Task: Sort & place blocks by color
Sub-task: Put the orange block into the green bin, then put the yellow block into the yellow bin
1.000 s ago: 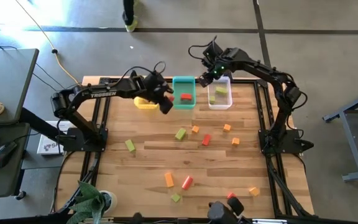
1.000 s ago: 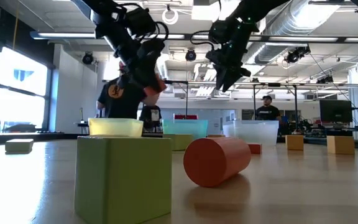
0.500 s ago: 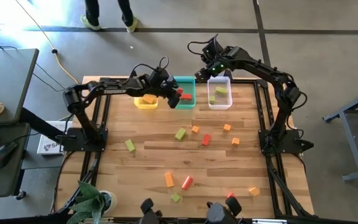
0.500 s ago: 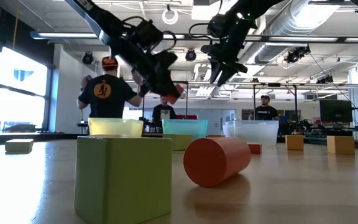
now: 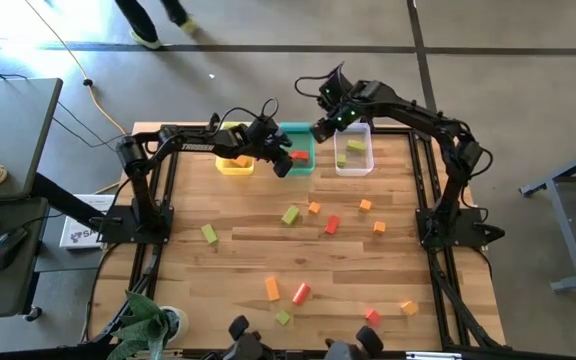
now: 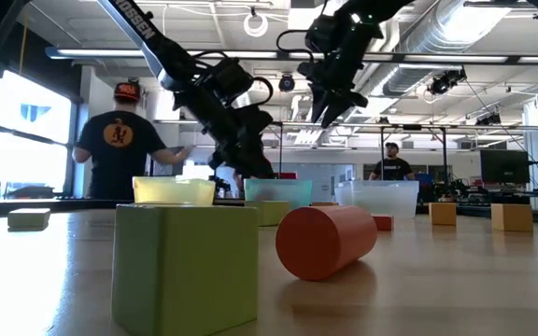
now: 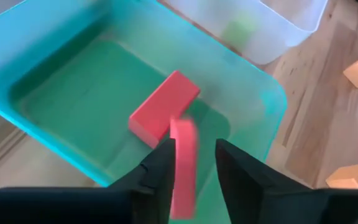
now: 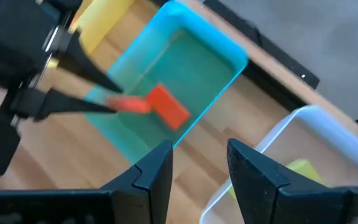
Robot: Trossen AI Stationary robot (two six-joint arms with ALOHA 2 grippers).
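The left tool [image 7: 191,165] hangs over the teal bin [image 7: 253,87], fingers parted around a blurred red block [image 7: 183,168]; whether they grip it is unclear. Another red block [image 7: 164,107] lies inside. The right tool [image 8: 197,168], narrowly open and empty, hovers between the teal and clear bin [image 5: 354,150], which holds green blocks [image 5: 354,146]. Loose blocks [image 5: 290,215] dot the worktop [image 5: 238,250].

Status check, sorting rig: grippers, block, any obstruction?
Left gripper over teal bin, red block between parted fingers. Right gripper open, empty, above bins. Nothing obstructing.
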